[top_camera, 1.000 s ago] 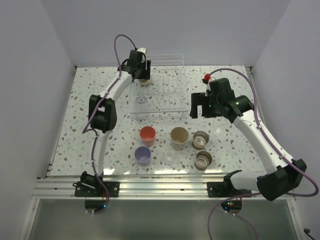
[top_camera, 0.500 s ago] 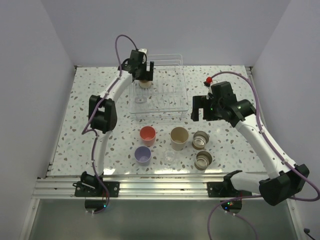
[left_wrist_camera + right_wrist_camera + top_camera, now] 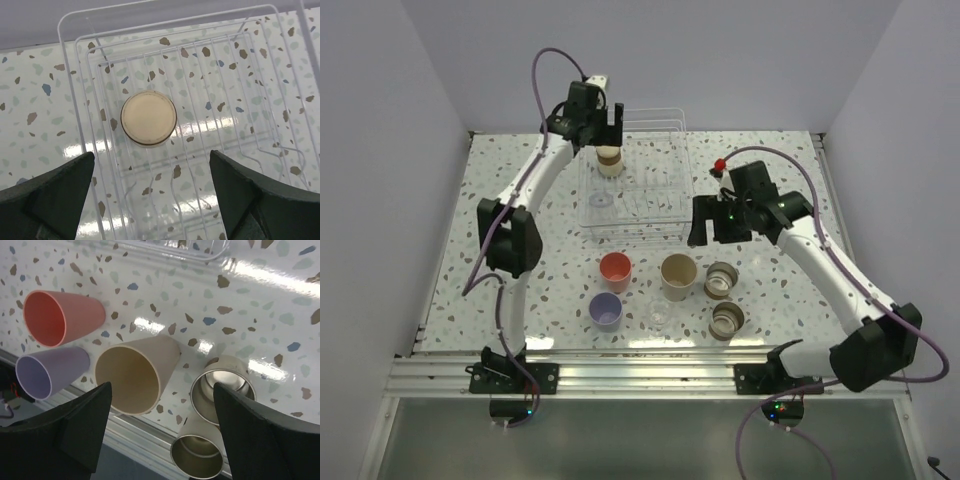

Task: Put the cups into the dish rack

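Note:
The white wire dish rack (image 3: 655, 170) stands at the back centre. A tan brown-rimmed cup (image 3: 609, 160) sits upside down in its far left part, and a clear glass (image 3: 604, 199) lies in front of it. My left gripper (image 3: 599, 128) is open and empty above that cup (image 3: 148, 118). On the table stand the coral-red cup (image 3: 615, 270), lavender cup (image 3: 606, 311), beige cup (image 3: 678, 275), two tan cups (image 3: 721, 280) (image 3: 727, 320) and a clear glass (image 3: 659, 315). My right gripper (image 3: 718, 225) is open and empty above and behind the beige cup (image 3: 135, 370).
The rack's left wire wall (image 3: 70, 95) runs close beside the upside-down cup. In the right wrist view the coral-red cup (image 3: 60, 317), the lavender cup (image 3: 47, 372) and the two tan cups (image 3: 222, 390) (image 3: 197, 452) stand close together near the table's front rail.
My left gripper has let go of the tan cup in the rack and risen away from it. My right gripper has moved left and nearer, toward the cups on the table.

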Controlling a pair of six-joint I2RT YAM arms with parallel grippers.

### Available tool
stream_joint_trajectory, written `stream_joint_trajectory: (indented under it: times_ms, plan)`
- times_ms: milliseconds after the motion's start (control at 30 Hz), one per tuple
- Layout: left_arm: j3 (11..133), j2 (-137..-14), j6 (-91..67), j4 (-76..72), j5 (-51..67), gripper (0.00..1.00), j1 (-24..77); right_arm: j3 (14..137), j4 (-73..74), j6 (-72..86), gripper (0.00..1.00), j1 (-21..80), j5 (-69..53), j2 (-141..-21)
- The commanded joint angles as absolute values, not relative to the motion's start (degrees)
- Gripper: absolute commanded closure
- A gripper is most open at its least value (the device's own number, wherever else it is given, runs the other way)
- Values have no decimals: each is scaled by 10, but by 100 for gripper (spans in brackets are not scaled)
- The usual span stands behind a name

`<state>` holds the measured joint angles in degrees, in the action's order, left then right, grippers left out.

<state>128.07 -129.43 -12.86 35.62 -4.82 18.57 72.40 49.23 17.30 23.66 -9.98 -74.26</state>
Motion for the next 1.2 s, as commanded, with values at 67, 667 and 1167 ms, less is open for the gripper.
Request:
stream_joint_trajectory:
  times_ms: [67, 667, 1167]
  plan:
    - [1215, -1162, -129, 324, -46, 0, 201, 714, 494, 155, 24, 257, -185, -806]
    - [1086, -1026, -126, 313, -17, 0, 205, 738, 509, 157, 99, 338, -128, -925]
    - [1042, -1004, -176, 240, 155, 0, 157, 1006, 634, 146, 100, 289, 4, -889]
